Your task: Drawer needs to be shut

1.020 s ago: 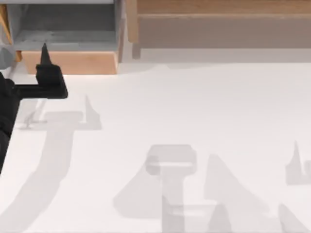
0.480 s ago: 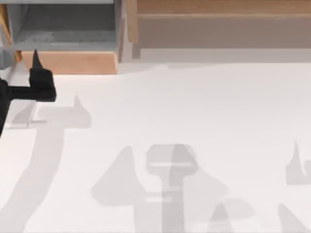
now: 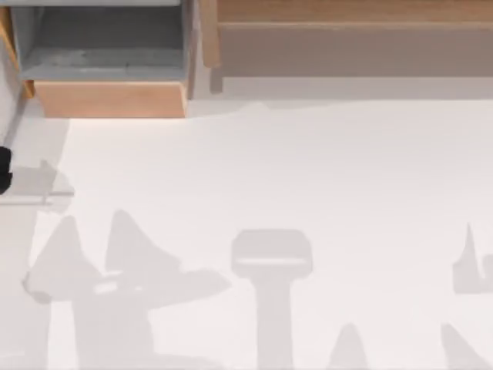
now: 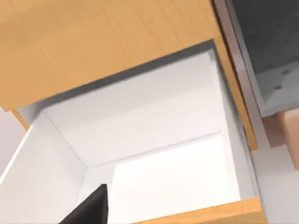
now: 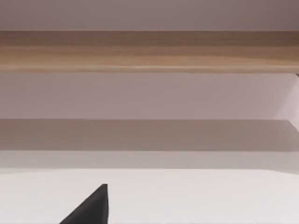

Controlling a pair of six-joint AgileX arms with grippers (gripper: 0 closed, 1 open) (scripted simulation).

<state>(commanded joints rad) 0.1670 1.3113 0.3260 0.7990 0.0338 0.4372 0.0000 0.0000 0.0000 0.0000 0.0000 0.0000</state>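
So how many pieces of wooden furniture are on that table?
2. A drawer, pulled open, sits at the far left of the table; a long wooden shelf runs along the far edge to its right. More may lie beyond the picture's edges.

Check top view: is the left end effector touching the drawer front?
No. The drawer front panel stands bare, and the left arm sits off at the table's left edge.

Top view: overhead, facing down at a slant on the tabletop [image 3: 308,177], far edge taking in the drawer [image 3: 108,99] and the long shelf [image 3: 354,46].
Left wrist view: close, tilted, looking into a white-lined wooden compartment [image 4: 154,140].
Right wrist view: low, near level, facing the shelf [image 5: 149,51] across the tabletop [image 5: 187,196]; both shared with top view.
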